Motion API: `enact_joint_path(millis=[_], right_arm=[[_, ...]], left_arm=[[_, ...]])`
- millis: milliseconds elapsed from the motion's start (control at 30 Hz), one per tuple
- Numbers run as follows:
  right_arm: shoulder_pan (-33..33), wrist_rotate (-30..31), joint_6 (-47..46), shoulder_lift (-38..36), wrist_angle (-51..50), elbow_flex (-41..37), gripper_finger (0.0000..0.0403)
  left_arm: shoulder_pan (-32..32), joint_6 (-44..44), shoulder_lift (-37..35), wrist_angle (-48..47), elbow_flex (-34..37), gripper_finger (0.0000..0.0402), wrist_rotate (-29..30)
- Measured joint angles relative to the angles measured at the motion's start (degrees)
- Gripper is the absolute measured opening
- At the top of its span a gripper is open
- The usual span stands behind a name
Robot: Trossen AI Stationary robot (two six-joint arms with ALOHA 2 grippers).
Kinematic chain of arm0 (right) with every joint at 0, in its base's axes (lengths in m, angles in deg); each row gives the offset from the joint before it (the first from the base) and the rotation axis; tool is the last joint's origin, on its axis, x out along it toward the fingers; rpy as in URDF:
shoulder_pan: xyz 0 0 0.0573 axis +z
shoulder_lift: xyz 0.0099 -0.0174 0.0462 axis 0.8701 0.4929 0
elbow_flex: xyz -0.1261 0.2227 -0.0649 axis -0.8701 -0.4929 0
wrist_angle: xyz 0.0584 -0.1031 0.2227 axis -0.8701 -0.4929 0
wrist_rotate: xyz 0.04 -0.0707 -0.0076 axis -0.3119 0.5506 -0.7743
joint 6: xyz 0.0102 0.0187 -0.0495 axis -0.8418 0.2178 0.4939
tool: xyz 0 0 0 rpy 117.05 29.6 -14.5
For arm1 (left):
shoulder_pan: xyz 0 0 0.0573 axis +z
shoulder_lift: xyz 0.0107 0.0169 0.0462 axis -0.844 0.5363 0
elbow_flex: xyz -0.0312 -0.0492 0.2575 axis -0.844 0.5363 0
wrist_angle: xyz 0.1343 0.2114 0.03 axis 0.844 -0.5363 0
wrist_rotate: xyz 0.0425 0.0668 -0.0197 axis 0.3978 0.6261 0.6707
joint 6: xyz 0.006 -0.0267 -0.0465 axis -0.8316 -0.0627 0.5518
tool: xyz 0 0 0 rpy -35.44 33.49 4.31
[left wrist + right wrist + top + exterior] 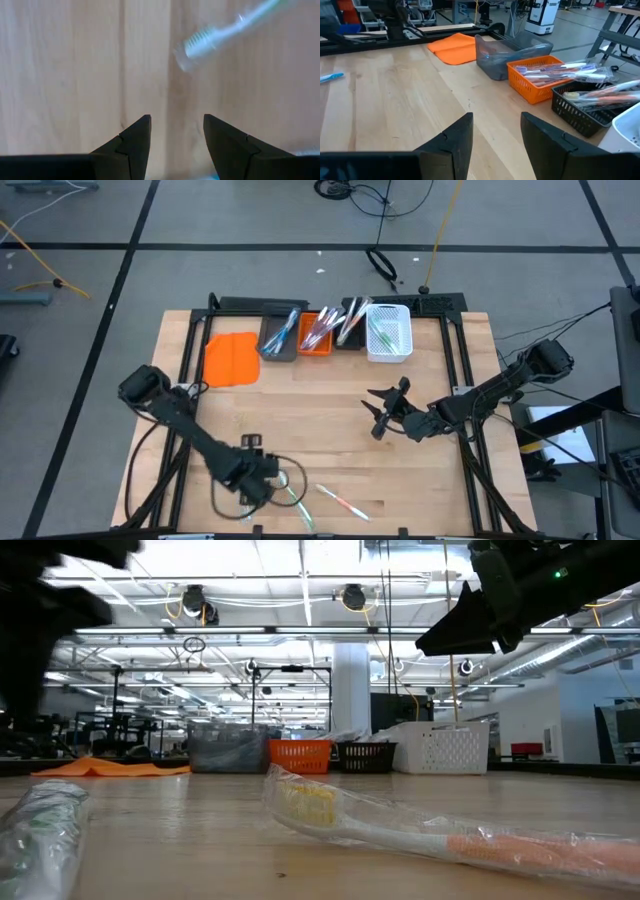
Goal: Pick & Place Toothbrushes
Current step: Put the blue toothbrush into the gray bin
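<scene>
Two wrapped toothbrushes lie flat on the table near its front edge: one with green accents [292, 493] and one with a pink-orange handle [340, 502] [420, 830]. My left gripper [260, 478] [177, 134] hangs just left of them, pointing down and open. The green brush's head [200, 44] lies beyond its fingertips, untouched. My right gripper [385, 415] [496, 129] waits open above the table's middle right, facing the bins. More toothbrushes fill the grey bin [280, 336], orange bin [316, 333], black bin [350, 326] and white mesh bin [388, 333]. A blue brush [330, 77] lies apart.
The four bins stand in a row along the far edge. An orange flat piece [232, 358] lies left of them. Bare wood spreads across the table's middle between the bins and the loose brushes. Black frame rails run along the table's sides.
</scene>
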Motion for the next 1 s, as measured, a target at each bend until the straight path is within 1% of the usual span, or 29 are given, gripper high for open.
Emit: enact_joint_path(millis=[133,300,367,467,600,700,833,1000], right_arm=[[0.0,0.0,-1.5,0.0,0.0,0.0,0.0155],[0.0,-0.3,-2.2,0.0,0.0,0.0,0.0155],[0.0,-1.4,-2.2,0.0,0.0,0.0,0.0155],[0.0,-1.4,-2.2,0.0,0.6,0.0,0.0155],[0.0,-1.4,-3.2,0.0,0.7,0.0,0.0155],[0.0,-2.2,-3.6,0.0,0.8,0.0,0.0155],[0.0,-3.0,-3.6,0.0,0.8,0.0,0.0155],[0.0,-3.1,-3.6,0.0,0.8,0.0,0.0155]], left_arm=[[-4.9,10.2,-0.1,-2.7,0.0,0.0184,0.0],[-9.8,30.2,-0.1,-7.0,0.0,0.0184,-0.1],[-11.6,38.1,-0.1,-7.1,0.0,0.0184,-0.1],[-13.4,48.9,-0.1,-6.8,0.0,0.0184,-1.3],[-15.4,62.5,-0.1,-6.6,0.0,0.0184,-1.1],[-16.4,70.0,-0.1,-6.6,0.0,0.0184,-0.5],[-17.0,79.7,-0.1,-6.7,0.0,0.0184,2.9],[-16.7,88.5,0.3,-6.7,0.1,0.0184,3.0]])
